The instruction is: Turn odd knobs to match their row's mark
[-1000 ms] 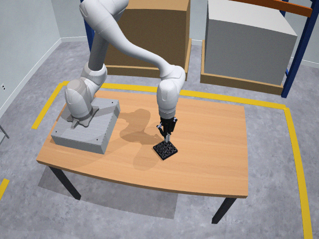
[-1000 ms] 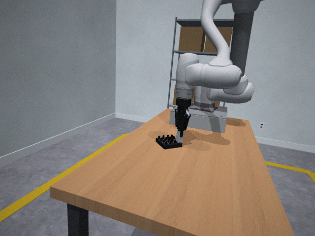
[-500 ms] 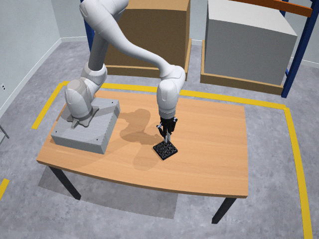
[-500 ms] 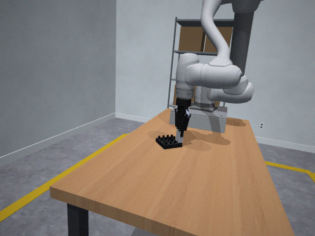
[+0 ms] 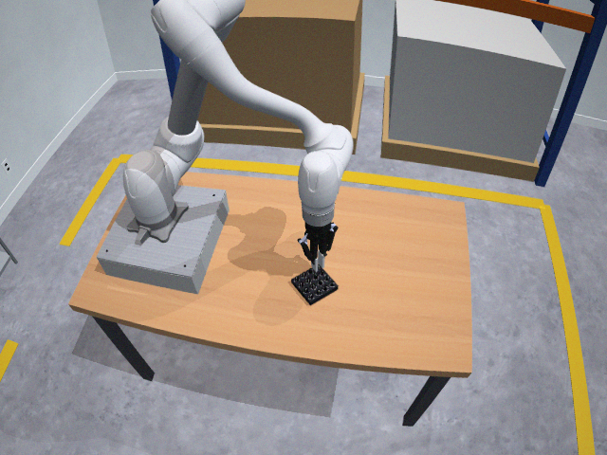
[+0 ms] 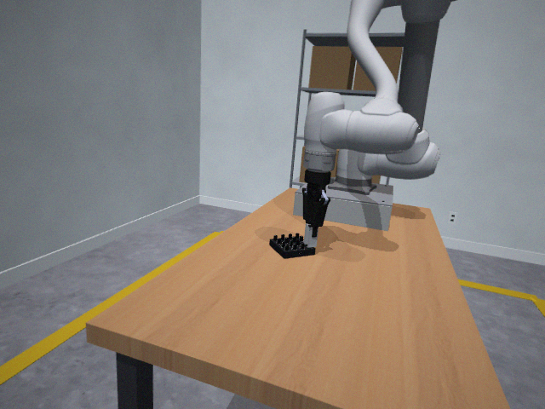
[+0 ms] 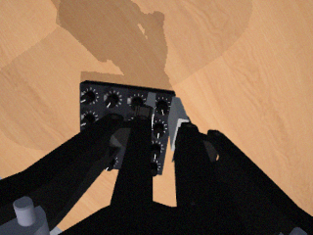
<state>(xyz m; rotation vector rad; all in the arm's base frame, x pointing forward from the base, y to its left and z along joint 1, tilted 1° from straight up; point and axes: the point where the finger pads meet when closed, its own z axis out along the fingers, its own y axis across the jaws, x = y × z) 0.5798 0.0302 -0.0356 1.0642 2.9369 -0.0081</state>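
The black knob box stands on its feet near the middle of the wooden table. My gripper points straight down over the box's edge nearest the robot base. Its two fingertips straddle one knob in the outermost column, with a small gap on each side, so the fingers stand slightly open around it. The fingers hide part of the box in the wrist view. The lines on the unhidden knobs show in the wrist view, but the names are too small to read.
The grey robot pedestal stands on the table's left end in the top view. Large boxes stand on the floor behind the table. Yellow tape marks the floor around it.
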